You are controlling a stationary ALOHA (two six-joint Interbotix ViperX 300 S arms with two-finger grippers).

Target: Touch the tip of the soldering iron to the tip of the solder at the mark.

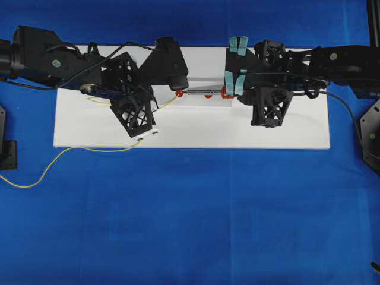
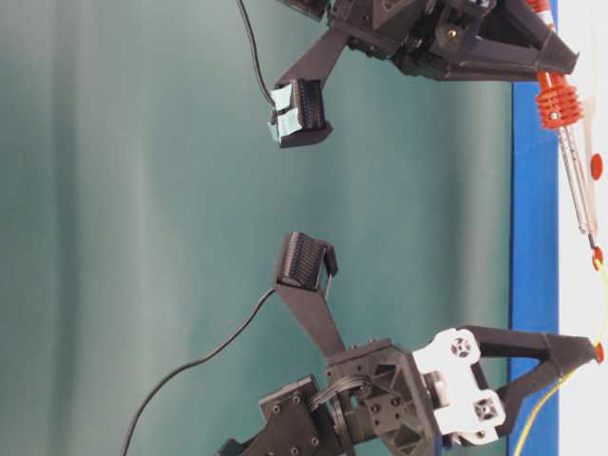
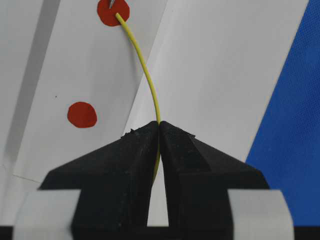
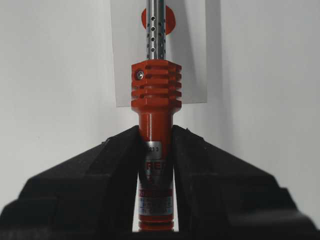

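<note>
left hand pinches the solder, which curves ahead to a red mark. right hand clamps the soldering iron, shaft pointing ahead.

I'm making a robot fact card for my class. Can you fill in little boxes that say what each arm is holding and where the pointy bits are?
Left tool: shut on the solder, a thin yellow wire
Right tool: shut on the soldering iron, at its red handle
Solder tip: on the far red mark
Iron tip: a small metal point shows on that same mark, at the solder's end
Other red mark: bare, nothing on it
Surface: white board on a blue cloth
</note>
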